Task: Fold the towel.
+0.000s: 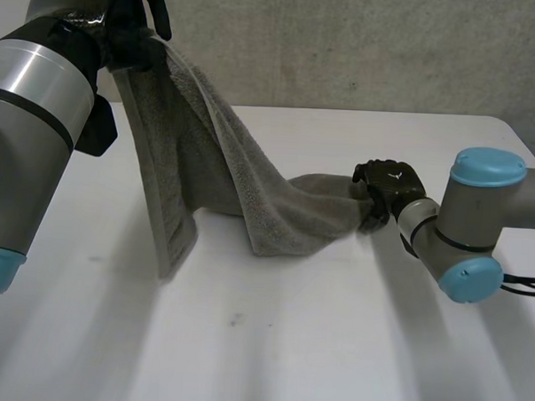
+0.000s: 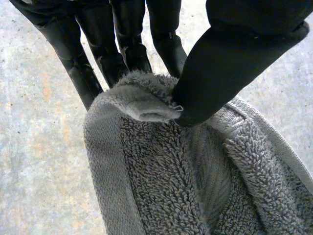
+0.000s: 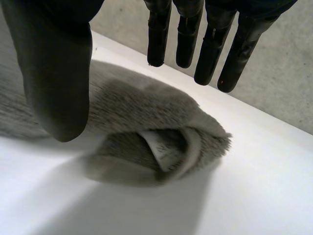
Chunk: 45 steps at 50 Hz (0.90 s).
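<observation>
So, nearest you the table (image 1: 269,360) is bare, and the towel (image 1: 249,209) is not yet folded. At the left its lower edge hangs down and just touches the table, a little left of centre. From there it runs right in a rumpled heap to a loose corner that lies on the table, curled over on itself. Your right hand (image 1: 388,184) is at that corner, with straight fingers set apart from the thumb above the cloth, gripping nothing. Whether the fingertips brush the pile I cannot tell.

Farther back and high at the left, your left hand (image 1: 133,30) pinches another corner between thumb and fingers and holds it well above the table. The cloth drapes down from it in a slope.

By my reading, one corner is secured and no fold has been made. What is left is to take the right corner, spread the towel flat, bring one half over the other and square the edges.
</observation>
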Motion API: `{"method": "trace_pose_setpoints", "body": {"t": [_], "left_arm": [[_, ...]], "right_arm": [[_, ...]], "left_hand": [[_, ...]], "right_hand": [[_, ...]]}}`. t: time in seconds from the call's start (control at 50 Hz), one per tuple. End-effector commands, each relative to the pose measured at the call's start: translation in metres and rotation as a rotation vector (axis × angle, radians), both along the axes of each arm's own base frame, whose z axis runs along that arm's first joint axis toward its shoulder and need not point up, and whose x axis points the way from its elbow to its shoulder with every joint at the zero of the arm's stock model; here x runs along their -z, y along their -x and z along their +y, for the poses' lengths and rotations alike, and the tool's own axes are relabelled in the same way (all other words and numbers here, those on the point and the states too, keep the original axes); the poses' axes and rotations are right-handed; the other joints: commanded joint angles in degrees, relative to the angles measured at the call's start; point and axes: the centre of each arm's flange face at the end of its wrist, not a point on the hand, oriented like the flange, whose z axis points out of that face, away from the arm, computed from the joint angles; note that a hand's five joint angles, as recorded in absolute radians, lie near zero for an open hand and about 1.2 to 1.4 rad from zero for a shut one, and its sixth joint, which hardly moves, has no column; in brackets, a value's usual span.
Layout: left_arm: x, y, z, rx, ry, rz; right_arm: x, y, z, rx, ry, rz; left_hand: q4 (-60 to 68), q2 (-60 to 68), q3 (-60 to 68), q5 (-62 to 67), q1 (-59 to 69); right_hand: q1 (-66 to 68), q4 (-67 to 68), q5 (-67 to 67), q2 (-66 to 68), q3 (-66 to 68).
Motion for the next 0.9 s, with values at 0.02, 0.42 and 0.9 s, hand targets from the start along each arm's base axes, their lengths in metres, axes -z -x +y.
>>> {"method": "trace_pose_setpoints", "body": {"t": [0.02, 0.42, 0.9], "left_arm": [[0.003, -0.003, -0.004, -0.014, -0.007, -0.003], [0.002, -0.008, -0.006, -0.030, -0.011, -0.001], [-0.005, -0.030, 0.018, -0.053, 0.001, 0.004]], "right_arm": [[0.020, -0.003, -0.023, 0.032, -0.020, 0.063], [-0.115, 0.033, -0.027, 0.072, 0.191, -0.115], [-0.214, 0.084, 0.061, -0.196, 0.004, 0.122]], "left_hand": [[10.2, 10.2, 10.3, 11.4, 11.8], [10.2, 10.2, 10.3, 11.4, 11.8], [10.2, 10.2, 10.3, 11.4, 11.8]], "right_hand": [[2.4, 2.6, 2.1, 1.5, 2.5], [55.0, 55.2, 54.7, 54.1, 55.1], [55.0, 55.2, 54.7, 54.1, 55.1]]}}
